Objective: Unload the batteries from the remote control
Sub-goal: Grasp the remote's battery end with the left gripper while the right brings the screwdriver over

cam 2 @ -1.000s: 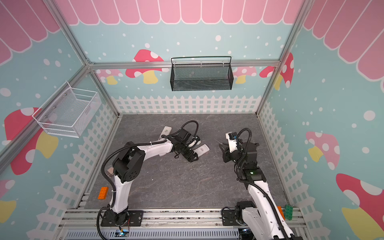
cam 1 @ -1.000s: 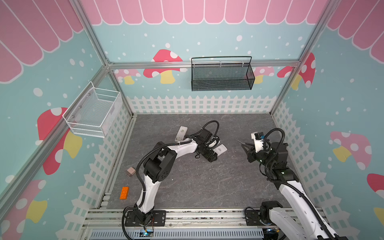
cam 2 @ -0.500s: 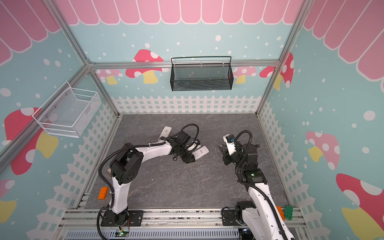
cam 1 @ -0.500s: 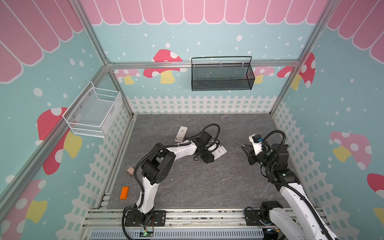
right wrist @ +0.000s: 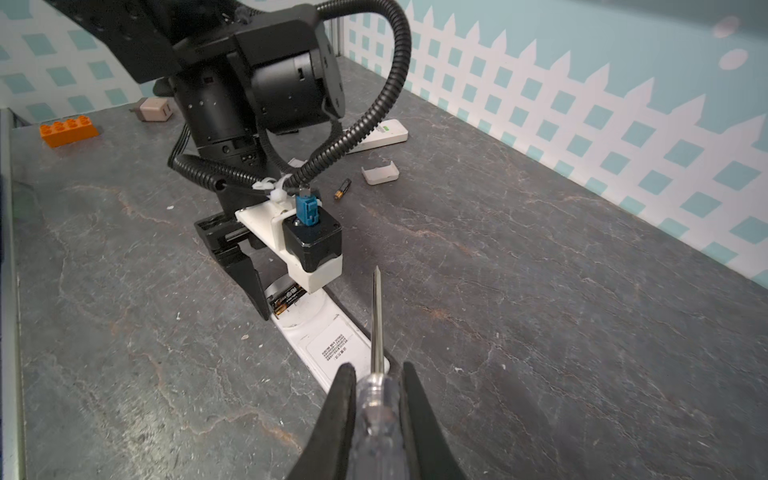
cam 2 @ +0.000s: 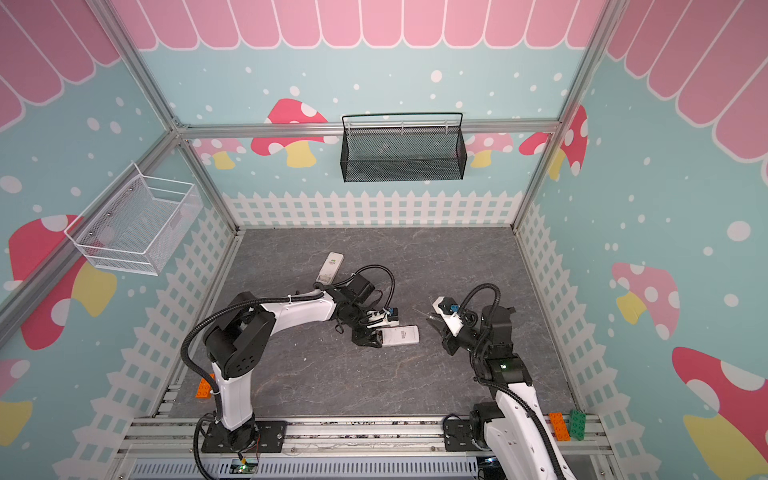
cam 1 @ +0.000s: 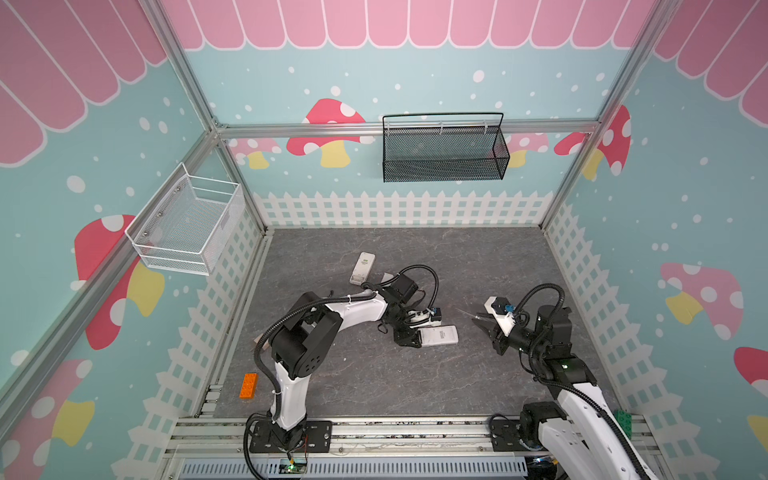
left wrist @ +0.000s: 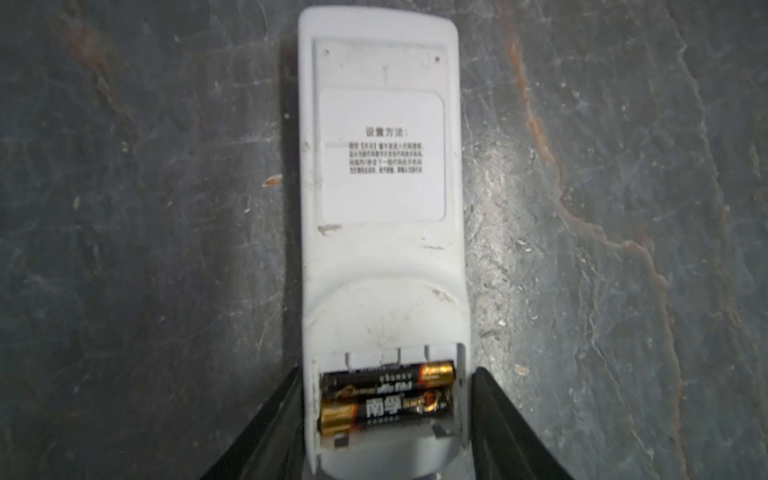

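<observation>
Progress: found two batteries [left wrist: 386,395] still inside the opened remote [left wrist: 382,166], one battery [right wrist: 343,189] loose beyond it. Noted left end effector [left wrist: 387,374] astride remote, clamping unclear; right end effector [right wrist: 377,368] clamped on screwdriver [right wrist: 377,316].

Grey slate tabletop [cam 1: 374,374], two remotes [cam 1: 438,336], orange brick [cam 1: 248,386]

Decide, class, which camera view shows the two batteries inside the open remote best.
The left wrist view: both batteries lie side by side, close up, in the remote. The right wrist view shows them partly hidden. In both top views they cannot be made out.
</observation>
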Robot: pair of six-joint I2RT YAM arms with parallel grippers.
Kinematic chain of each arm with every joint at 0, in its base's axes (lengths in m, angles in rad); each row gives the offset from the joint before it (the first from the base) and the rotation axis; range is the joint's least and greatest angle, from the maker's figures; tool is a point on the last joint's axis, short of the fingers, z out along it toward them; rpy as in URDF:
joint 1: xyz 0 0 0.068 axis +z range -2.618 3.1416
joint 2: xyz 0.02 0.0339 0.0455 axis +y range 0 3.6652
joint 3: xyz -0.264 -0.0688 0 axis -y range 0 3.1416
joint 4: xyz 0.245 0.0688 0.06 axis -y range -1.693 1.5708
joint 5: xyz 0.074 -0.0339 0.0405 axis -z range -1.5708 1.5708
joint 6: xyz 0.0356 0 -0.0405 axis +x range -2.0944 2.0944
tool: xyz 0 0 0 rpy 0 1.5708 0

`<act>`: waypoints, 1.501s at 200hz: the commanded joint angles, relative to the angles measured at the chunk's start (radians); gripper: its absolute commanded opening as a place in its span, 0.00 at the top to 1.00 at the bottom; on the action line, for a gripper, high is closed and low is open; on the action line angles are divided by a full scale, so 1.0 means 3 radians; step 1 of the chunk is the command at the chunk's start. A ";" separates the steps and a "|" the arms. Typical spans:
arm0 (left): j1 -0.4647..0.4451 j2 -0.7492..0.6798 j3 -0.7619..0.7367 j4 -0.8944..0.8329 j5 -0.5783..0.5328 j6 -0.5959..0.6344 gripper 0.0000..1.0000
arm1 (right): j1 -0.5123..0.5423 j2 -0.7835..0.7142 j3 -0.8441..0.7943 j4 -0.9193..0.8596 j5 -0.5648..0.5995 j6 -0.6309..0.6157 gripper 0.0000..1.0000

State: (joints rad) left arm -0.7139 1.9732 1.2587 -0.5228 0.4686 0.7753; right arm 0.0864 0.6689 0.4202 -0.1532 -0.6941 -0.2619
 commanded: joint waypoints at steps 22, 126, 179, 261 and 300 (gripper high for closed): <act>0.0014 0.0080 -0.0184 0.0122 0.0236 0.0362 0.27 | 0.0028 -0.0118 -0.0031 -0.0171 -0.0218 -0.0407 1.00; 0.0255 0.0005 -0.0722 0.0926 0.0652 0.0027 0.28 | 0.0188 0.0833 0.0143 -0.0322 -0.0963 -0.1652 1.00; 0.0321 0.0029 -0.0766 0.1040 0.0693 -0.0025 0.43 | 0.0423 0.1568 0.0379 -0.0290 -0.0921 -0.2044 1.00; 0.0207 0.0020 -0.0938 0.1015 0.0614 0.0435 0.35 | 0.0675 0.2376 0.0784 -0.0269 -0.0779 -0.2151 1.00; 0.0094 0.0023 -0.1049 0.1067 0.0397 0.0631 0.35 | 0.0726 0.2461 0.0803 -0.0216 -0.0590 -0.2041 1.00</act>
State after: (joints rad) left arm -0.6567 1.9385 1.0004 -0.1127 0.6899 0.8955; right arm 0.2874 1.3884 0.6376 -0.2226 -0.8940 -0.8616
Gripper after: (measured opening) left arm 0.655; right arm 0.176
